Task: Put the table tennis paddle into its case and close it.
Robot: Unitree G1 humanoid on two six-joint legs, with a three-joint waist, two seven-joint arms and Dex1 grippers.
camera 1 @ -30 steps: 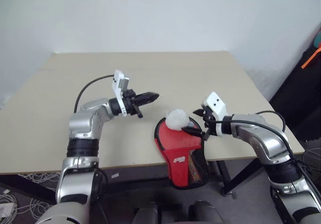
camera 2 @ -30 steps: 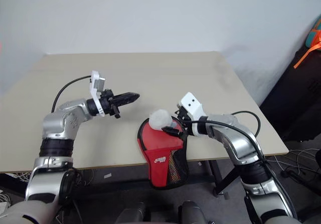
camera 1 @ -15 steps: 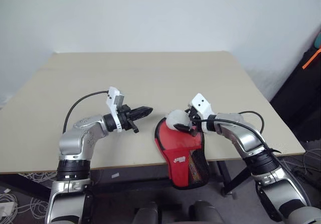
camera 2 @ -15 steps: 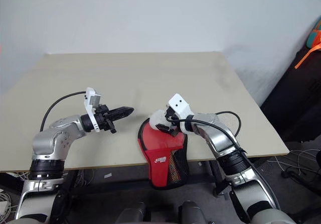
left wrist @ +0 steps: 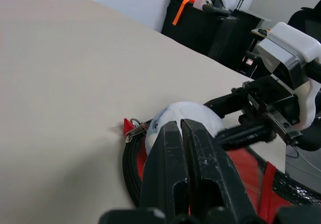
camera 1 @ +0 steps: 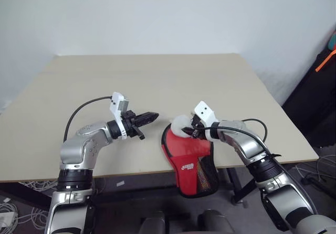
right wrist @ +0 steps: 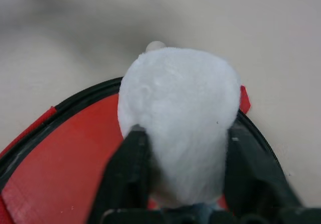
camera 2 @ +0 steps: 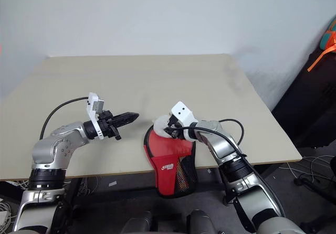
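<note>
Two grippers meet your eye over the pale beige rectangular table [camera 1: 157,76], and nearest of all lies the case [camera 1: 189,155], a paddle-shaped soft red zip pouch with black trim, a white logo and a black mesh end. Its mesh end hangs off the table's near edge at about six o'clock, while its round end rests on the tabletop. You cannot make out the table tennis paddle itself; no bare rubber face or wooden handle can be told from the closed-looking red pouch. On the round end's far rim sits a fuzzy white ball-like lump [right wrist: 178,118], and the right gripper [camera 1: 190,131] has its two black fingers [right wrist: 128,169] pressed against the lump's two sides, grasping it from the four o'clock side. You can see a small metal zip pull [left wrist: 134,129] at the rim of the case just beside the lump. At about nine o'clock from the lump, apart from the case, the left gripper [camera 1: 153,115] hovers above the tabletop with its black fingers clenched together on nothing, its tip pointing toward the lump. Farther off, beyond the table's right side, dark equipment with an orange strap [camera 1: 325,58] stands against the white wall.
</note>
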